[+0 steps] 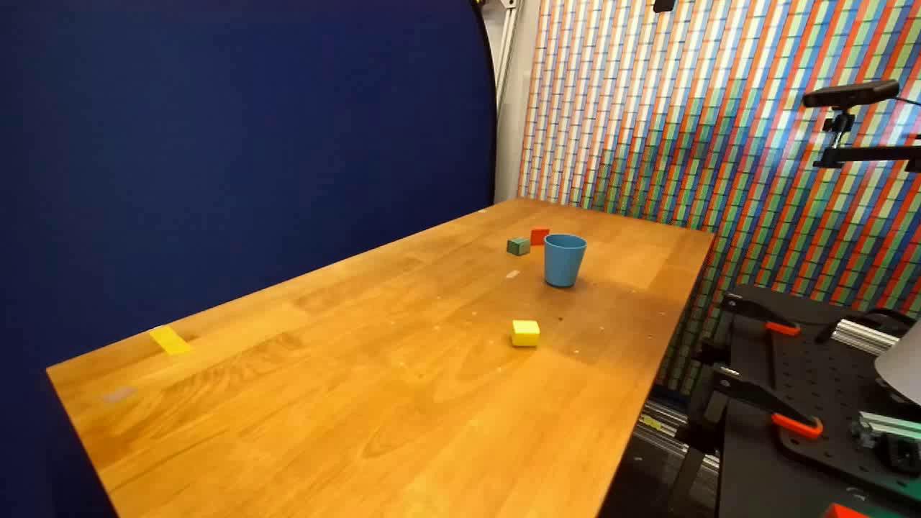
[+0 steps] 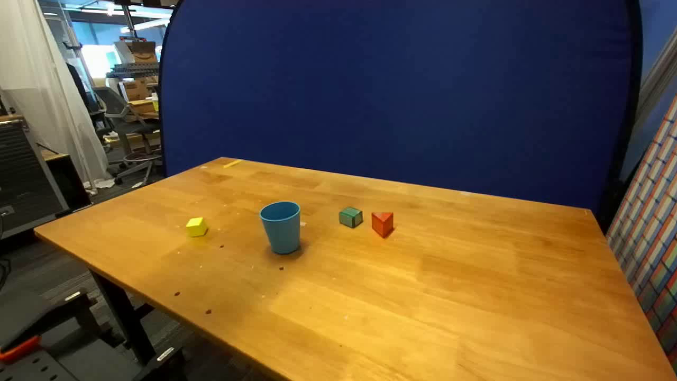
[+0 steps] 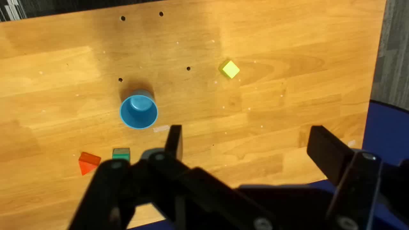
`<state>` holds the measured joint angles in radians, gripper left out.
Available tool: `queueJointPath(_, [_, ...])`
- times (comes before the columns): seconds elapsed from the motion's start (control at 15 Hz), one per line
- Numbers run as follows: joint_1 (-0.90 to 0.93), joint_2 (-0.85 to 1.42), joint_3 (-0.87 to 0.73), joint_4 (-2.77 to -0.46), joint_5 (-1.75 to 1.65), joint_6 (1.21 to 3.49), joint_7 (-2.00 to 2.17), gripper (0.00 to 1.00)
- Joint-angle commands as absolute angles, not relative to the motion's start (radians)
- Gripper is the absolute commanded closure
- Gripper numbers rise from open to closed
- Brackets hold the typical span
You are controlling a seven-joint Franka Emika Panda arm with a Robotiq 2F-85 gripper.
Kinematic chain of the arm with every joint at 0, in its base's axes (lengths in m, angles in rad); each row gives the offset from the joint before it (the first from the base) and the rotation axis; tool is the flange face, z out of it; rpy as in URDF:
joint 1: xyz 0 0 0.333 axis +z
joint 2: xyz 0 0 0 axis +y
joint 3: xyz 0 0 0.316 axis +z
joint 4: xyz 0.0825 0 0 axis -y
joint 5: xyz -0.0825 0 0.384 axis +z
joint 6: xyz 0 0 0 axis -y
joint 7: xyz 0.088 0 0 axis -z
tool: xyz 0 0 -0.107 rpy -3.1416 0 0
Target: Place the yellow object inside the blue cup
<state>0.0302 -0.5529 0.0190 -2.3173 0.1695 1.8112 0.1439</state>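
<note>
Fingers (image 3: 330, 155) spread wide, lower half of the wrist view, counter (image 3: 249, 143) showing between | green block (image 3: 121, 154) lower left, partly hidden | blue cup (image 3: 135, 118) upright on the counter, left of centre | yellow block (image 3: 230, 69) on the counter, upper centre, well apart from the cup | red triangular block (image 3: 89, 163) lower left, near the green block

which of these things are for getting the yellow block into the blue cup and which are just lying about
For the job:
yellow block, on the table
blue cup, standing upright
gripper, open in the wrist view

Just lying about:
green block
red triangular block
yellow tape strip
</note>
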Motion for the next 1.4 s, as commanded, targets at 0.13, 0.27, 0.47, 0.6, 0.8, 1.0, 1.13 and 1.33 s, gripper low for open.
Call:
queueJointPath(0.13, [0.021, -0.557, 0.026, -2.304, 0.173, 1.809, 0.140, 0.00])
queueJointPath(0.27, [0.020, -0.540, 0.034, -2.302, 0.166, 1.817, 0.148, 0.00])
queueJointPath(0.47, [0.035, -0.440, 0.117, -2.356, 0.116, 1.919, 0.196, 0.00])
queueJointPath(0.6, [0.061, -0.369, 0.175, -2.398, 0.086, 1.992, 0.211, 0.00])
queueJointPath(0.8, [0.102, -0.227, 0.250, -2.430, 0.048, 2.105, 0.251, 0.00])
queueJointPath(1.0, [0.129, -0.126, 0.273, -2.451, -0.020, 2.193, 0.291, 0.00])
queueJointPath(1.13, [0.138, -0.070, 0.266, -2.460, -0.071, 2.254, 0.320, 0.00])
queueJointPath(1.33, [0.143, 0.012, 0.246, -2.456, -0.130, 2.322, 0.342, 0.00])
